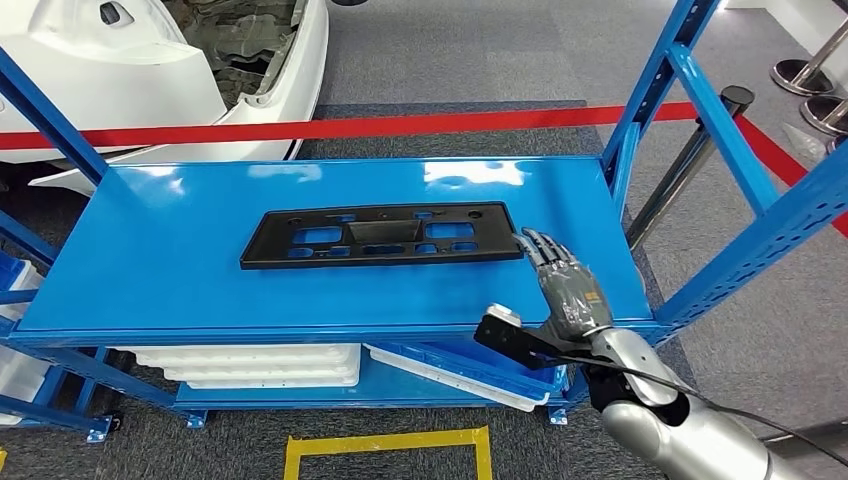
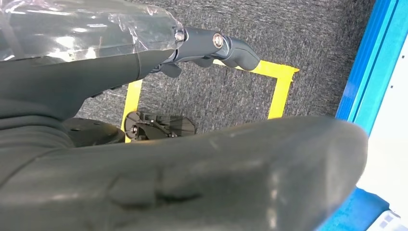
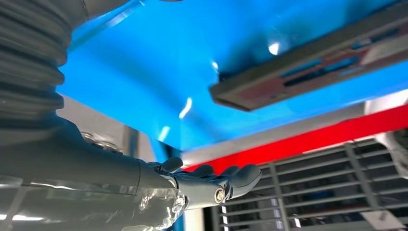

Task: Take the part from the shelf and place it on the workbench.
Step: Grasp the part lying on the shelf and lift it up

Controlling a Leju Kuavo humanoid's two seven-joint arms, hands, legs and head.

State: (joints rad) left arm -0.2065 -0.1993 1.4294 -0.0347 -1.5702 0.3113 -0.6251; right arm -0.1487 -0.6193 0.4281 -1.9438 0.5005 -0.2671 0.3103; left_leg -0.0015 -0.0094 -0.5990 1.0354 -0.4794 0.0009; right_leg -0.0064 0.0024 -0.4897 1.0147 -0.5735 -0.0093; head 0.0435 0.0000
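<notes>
In the head view we see the black plastic part (image 1: pixel 385 235) lying flat on the top deck of the blue shelf (image 1: pixel 200 290), a little left of the frame's centre — a long panel with several cut-out openings, its long side running across the picture. Our right hand (image 1: pixel 565 285) hovers over the deck at the part's right end, in the lower right of the frame, fingers stretched out and a little apart, their tips at or just beside the panel's corner. It holds nothing; we cannot tell whether the fingertips actually touch the part.

In the right wrist view the part (image 3: pixel 312 72) shows as a long dark slab across the upper right of the frame, over the glossy blue shelf (image 3: pixel 144 72), with the right hand's fingers (image 3: pixel 231 180) extended low in the centre of the picture.

In the left wrist view the left hand (image 2: pixel 211 48) sits in the upper part of the frame above grey carpet — a dark finger reaches toward a yellow tape outline (image 2: pixel 279 94) on the floor. Nothing is seen in it, but we cannot tell how wide it stands.

A red barrier tape (image 1: pixel 400 127) crosses the upper part of the head view, with a white car body (image 1: pixel 150 70) in the upper left. White panels (image 1: pixel 250 362) are stacked on the lower level of the shelf.
</notes>
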